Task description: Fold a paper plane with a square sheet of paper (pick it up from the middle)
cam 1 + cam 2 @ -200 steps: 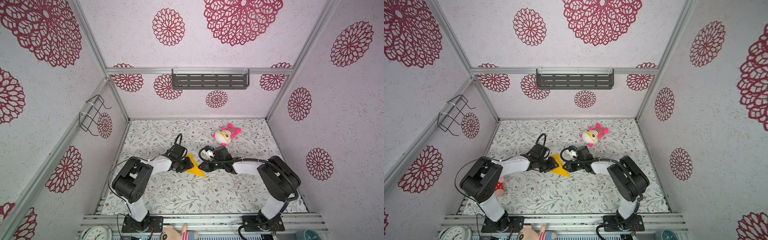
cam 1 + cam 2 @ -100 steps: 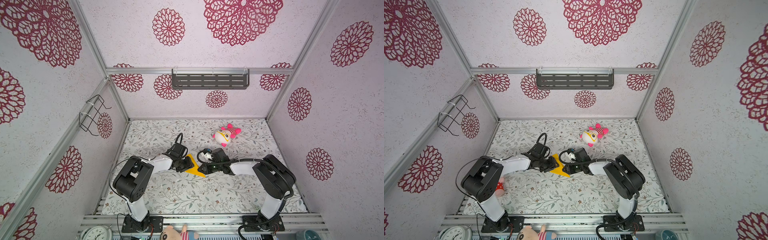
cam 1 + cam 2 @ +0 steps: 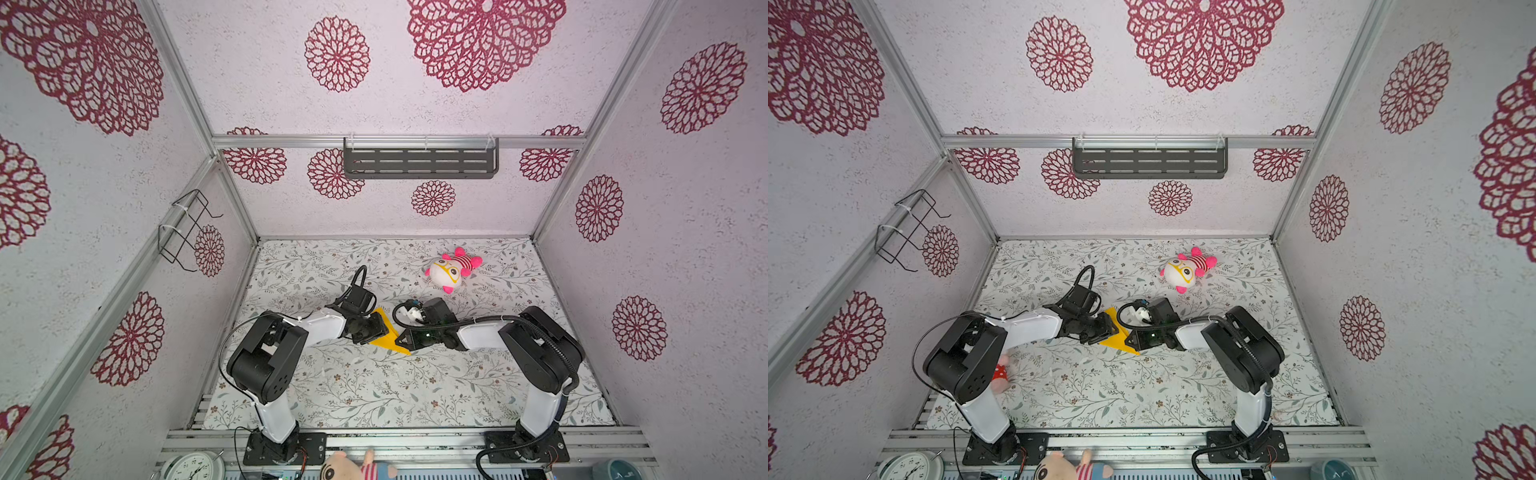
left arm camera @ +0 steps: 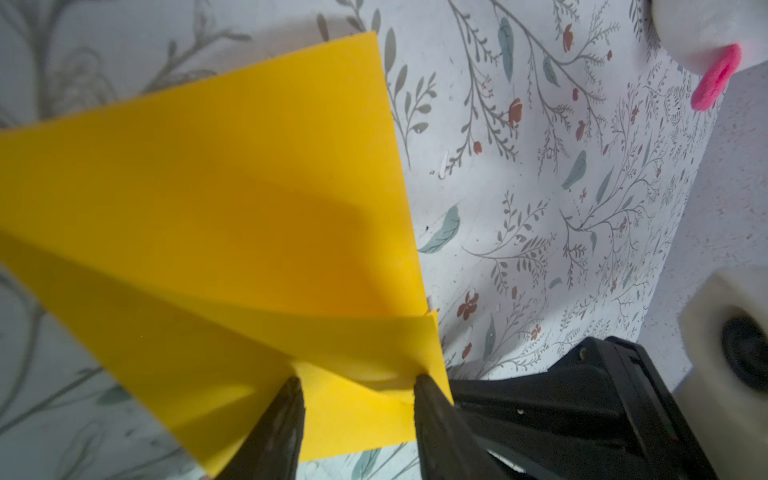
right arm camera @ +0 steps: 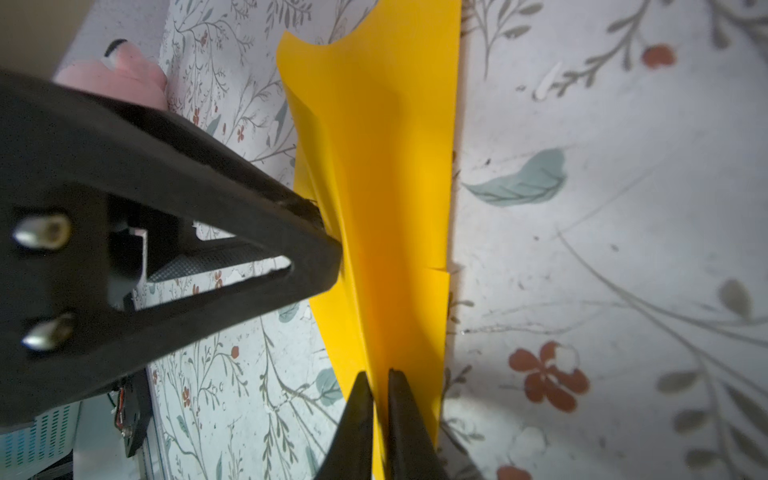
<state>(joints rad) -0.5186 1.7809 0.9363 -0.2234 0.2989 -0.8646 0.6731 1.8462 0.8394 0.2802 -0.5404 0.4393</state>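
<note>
The square sheet of paper (image 3: pixel 388 340) (image 3: pixel 1120 340) is yellow-orange and folded into a pointed wedge; it lies mid-table between both arms. My left gripper (image 3: pixel 380 328) (image 3: pixel 1111 326) is open on its left edge. In the left wrist view the left gripper (image 4: pixel 359 380) stands with both fingertips (image 4: pixel 293 386) apart, planted on the folded flaps of the paper (image 4: pixel 228 187). My right gripper (image 3: pixel 400 338) (image 3: pixel 1130 340) comes from the right. In the right wrist view the right gripper (image 5: pixel 376 374) is shut on a raised ridge of the paper (image 5: pixel 386 166), with the left gripper's finger (image 5: pixel 311 249) touching the other edge.
A pink-and-white plush toy (image 3: pixel 451 270) (image 3: pixel 1185 270) lies behind the right arm. A dark shelf (image 3: pixel 419 162) hangs on the back wall and a wire rack (image 3: pixel 187 228) on the left wall. A clock (image 3: pixel 191 467) and another plush (image 3: pixel 357 469) sit at the front rail.
The right gripper has come down onto the paper and closed its jaws on a ridge of it. The left gripper has stayed where it was, fingers apart.
</note>
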